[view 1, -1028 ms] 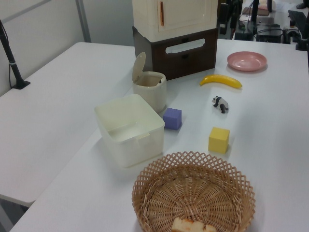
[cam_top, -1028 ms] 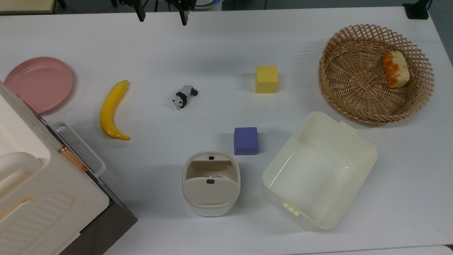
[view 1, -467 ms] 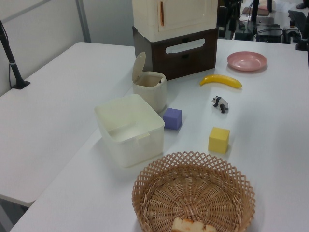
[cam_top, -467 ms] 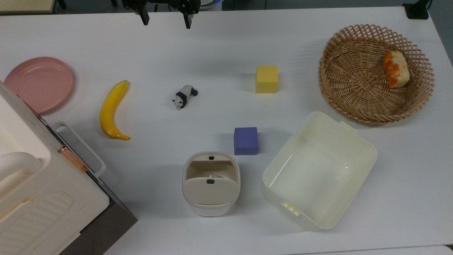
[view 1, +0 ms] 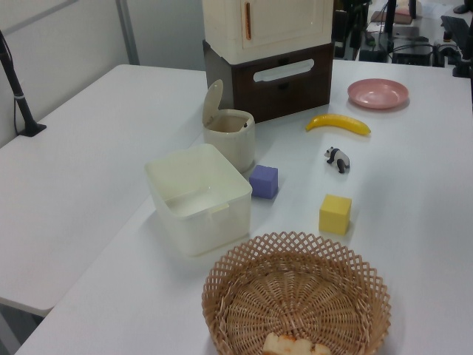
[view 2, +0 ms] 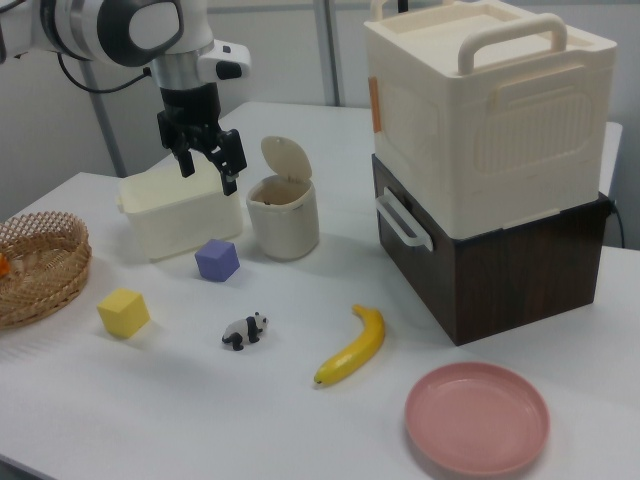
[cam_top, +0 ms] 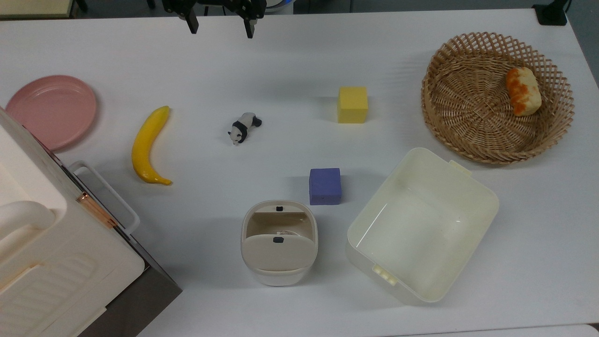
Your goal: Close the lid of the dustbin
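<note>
white table [cam_top: 299, 61], dustbin [cam_top: 279, 271] lid [cam_top: 278, 252] up

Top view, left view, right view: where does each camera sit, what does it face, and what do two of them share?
Top view: overhead, looking straight down at the table; the open gripper shows at the upper edge.
Left view: low, at the basket end, looking along the table toward the stacked boxes.
Right view: low, at the pink plate end, facing back; arm and gripper show.
Shared: left and right views both show the dustbin with its lid raised.
</note>
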Robot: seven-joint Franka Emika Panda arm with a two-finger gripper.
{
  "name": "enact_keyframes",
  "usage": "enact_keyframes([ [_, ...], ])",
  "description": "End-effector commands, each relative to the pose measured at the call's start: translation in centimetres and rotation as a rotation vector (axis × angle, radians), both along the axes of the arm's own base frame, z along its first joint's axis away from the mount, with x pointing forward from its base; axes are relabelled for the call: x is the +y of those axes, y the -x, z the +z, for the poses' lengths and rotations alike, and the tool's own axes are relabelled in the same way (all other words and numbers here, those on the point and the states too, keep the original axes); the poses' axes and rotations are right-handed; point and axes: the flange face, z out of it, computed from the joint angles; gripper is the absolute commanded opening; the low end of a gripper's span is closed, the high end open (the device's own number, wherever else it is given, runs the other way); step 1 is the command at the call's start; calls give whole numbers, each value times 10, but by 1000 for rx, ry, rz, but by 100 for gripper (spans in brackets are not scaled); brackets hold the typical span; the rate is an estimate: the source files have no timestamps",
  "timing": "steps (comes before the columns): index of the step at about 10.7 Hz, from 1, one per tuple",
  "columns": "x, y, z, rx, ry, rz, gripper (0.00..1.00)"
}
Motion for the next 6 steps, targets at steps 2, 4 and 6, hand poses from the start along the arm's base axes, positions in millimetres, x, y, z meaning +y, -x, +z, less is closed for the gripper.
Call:
enact_keyframes([
  [2, 4, -1, 0, 0, -10, 22, 88],
  [4, 6, -5, -8, 13, -11, 32, 68],
  [6, 15, -6, -10, 16, -17, 46, 38],
])
